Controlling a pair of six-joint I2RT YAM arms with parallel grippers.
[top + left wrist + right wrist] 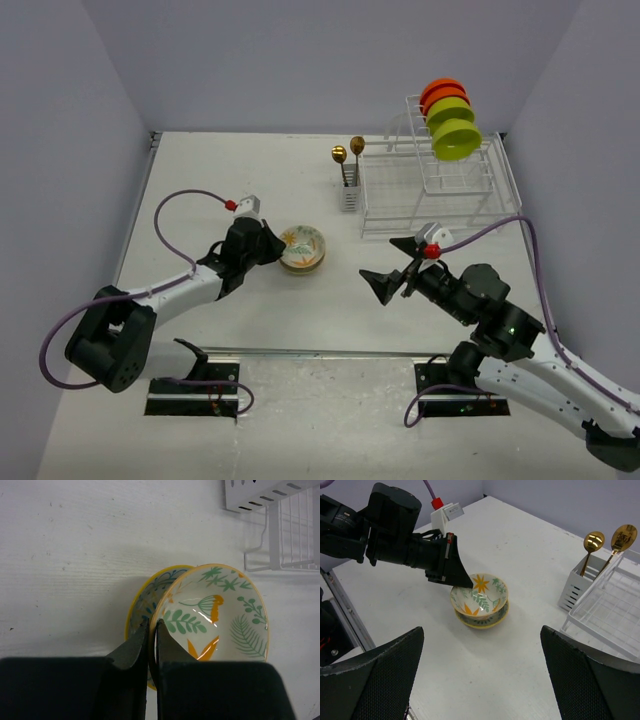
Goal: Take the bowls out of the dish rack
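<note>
Unloaded mid-bench: two floral bowls point(302, 248), left pincer point(151, 626) clamped on upper; right pincer point(376, 285) apart. Remaining in dish rack point(420, 205): orange bowls point(441, 92), lime-green bowls point(455, 136).

The white table point(300, 165) carries the dish rack point(430, 200) in its far right corner, the wire base flat on the surface. The caddy point(349, 196) stands against the rack's left side, toward the far edge. Near the middle of the table, a little left of centre and well apart from the rack, sits a yellow-rimmed bowl point(142, 602) with a floral bowl point(220, 610) nested in it.
</note>
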